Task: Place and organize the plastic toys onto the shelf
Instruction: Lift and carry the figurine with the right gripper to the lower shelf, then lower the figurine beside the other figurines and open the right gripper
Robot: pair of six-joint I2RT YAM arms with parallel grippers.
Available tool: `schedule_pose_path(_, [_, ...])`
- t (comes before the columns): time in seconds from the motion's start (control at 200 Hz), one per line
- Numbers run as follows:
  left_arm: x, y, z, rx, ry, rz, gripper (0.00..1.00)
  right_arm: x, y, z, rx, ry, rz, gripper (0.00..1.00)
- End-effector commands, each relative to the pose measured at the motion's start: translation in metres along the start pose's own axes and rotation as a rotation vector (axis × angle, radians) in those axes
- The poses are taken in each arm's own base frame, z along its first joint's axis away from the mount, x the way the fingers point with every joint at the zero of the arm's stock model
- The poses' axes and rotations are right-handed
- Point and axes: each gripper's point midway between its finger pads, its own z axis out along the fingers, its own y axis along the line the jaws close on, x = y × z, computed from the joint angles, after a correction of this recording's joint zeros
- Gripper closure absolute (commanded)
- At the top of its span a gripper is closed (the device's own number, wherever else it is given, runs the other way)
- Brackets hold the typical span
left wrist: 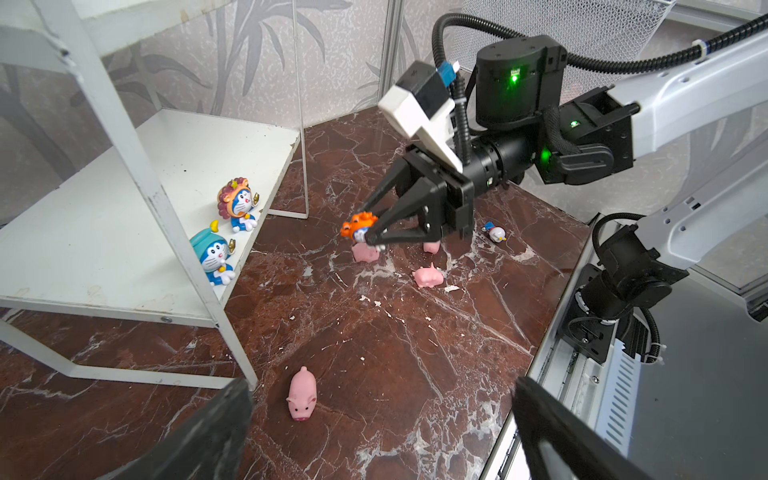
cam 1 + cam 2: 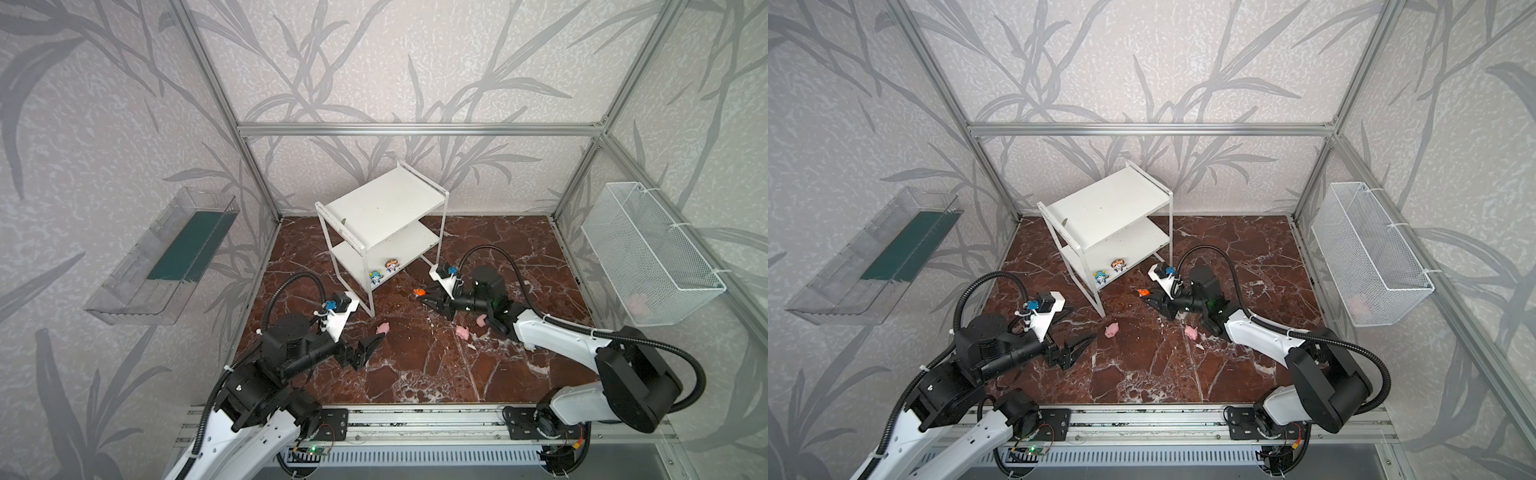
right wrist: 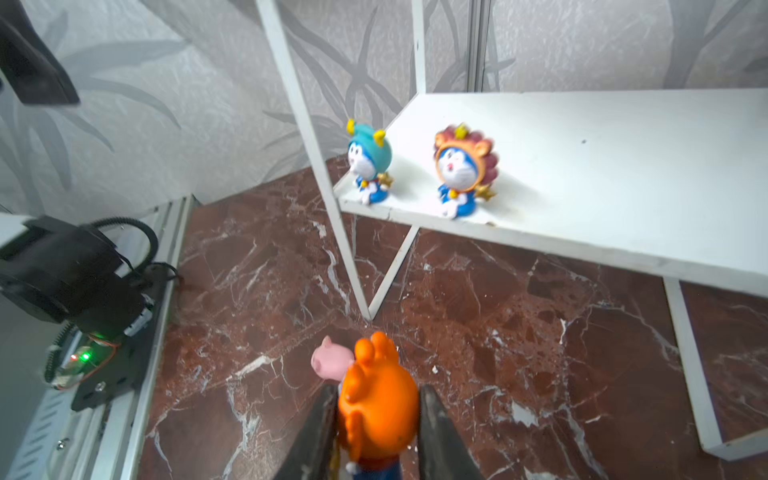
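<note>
I have the right jaws clamped on the orange figurine (image 3: 378, 407), which sits upright between them, out in front of the shelf (image 2: 382, 203) and near its front leg; in both top views it shows as an orange speck (image 2: 1143, 292) at the tip of the right arm. On the right wrist view a pig (image 3: 330, 359) lies on the bench (image 2: 415, 374) just beyond it. The left jaws stand wide apart with nothing in them, well above the bench, near a lone pig (image 1: 302, 395).

On the shelf's lower board two figurines stand upright side by side at the front edge: a teal-hooded figurine (image 1: 214, 253) by the corner leg and a lion-maned figurine (image 1: 239, 203) beside it; the top board is bare. Three more pigs (image 1: 427, 276) (image 1: 431, 248) lie under the right arm; close by, a small white-and-blue figurine (image 1: 494, 232) lies tipped over.
</note>
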Motion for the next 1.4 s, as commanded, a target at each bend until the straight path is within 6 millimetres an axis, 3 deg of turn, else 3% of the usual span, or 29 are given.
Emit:
schedule_pose_path(0.0, [-0.003, 0.0, -0.001, 0.004, -0.018, 0.02, 0.01, -0.054, 0.008, -0.007, -0.18, -0.182, -0.018, 0.76])
schedule_pose_path(0.185, [-0.001, 0.001, 0.002, 0.004, -0.004, 0.017, 0.01, -0.082, -0.02, 0.014, -0.2, -0.277, -0.059, 0.76])
schedule_pose_path(0.38, [0.001, 0.002, 0.003, 0.001, 0.003, 0.016, 0.01, -0.09, -0.046, 0.035, -0.208, -0.427, -0.07, 0.77])
schedule_pose_path(0.895, [0.0, 0.002, 0.006, 0.006, 0.005, 0.011, 0.01, -0.066, -0.075, 0.067, -0.042, -0.363, -0.145, 0.77])
schedule_pose_path(1.395, [0.0, 0.002, 0.007, 0.014, 0.004, 0.007, 0.01, -0.051, -0.087, 0.073, 0.018, -0.404, -0.151, 0.75])
